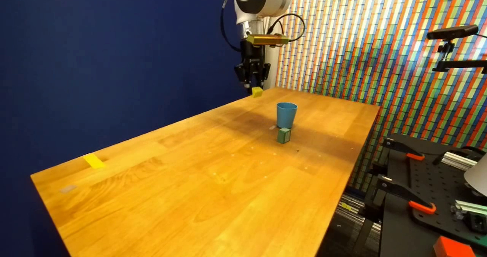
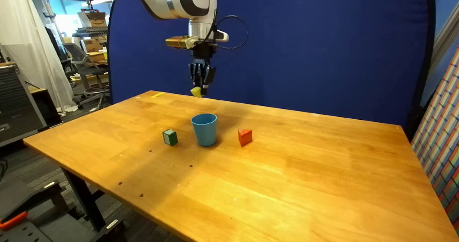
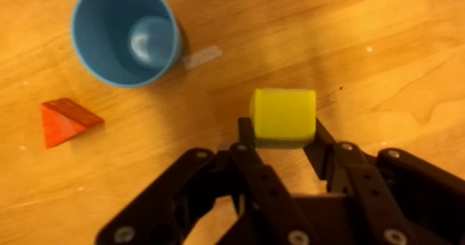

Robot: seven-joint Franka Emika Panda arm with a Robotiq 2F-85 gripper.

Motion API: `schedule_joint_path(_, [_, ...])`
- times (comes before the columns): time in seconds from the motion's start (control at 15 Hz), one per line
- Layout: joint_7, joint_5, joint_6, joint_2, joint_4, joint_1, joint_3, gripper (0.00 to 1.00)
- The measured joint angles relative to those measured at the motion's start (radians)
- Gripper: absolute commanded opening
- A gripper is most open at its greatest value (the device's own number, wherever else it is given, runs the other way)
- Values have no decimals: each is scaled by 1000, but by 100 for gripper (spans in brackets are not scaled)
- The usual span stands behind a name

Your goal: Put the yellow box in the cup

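The yellow box is a small bright yellow block. My gripper is shut on it, one finger on each side. In both exterior views the yellow box hangs at the fingertips of the gripper, raised above the table. The blue cup stands upright on the table, and it also shows in an exterior view. In the wrist view the cup is at the upper left, apart from the box, and its visible inside holds nothing.
A green block sits beside the cup on the wooden table. A red-orange wedge block lies on the cup's other side. A yellow tape strip is near the table's edge.
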Motion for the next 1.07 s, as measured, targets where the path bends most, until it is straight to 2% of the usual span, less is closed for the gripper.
schedule_joint_path(0.33, [23, 93, 66, -159, -221, -80, -38, 14])
schedule_joint_path(0.73, [62, 176, 151, -267, -451, -93, -40, 15])
schedule_joint_path(0.8, [84, 176, 180, -278, -478, -93, -41, 64])
schedule_joint_path(0.87, [107, 176, 210, -288, -503, -93, -43, 65])
schedule_joint_path(0.93, [124, 177, 237, -298, -525, -93, -45, 70])
schedule_joint_path(1.07, [153, 177, 281, -316, -558, -93, -50, 86])
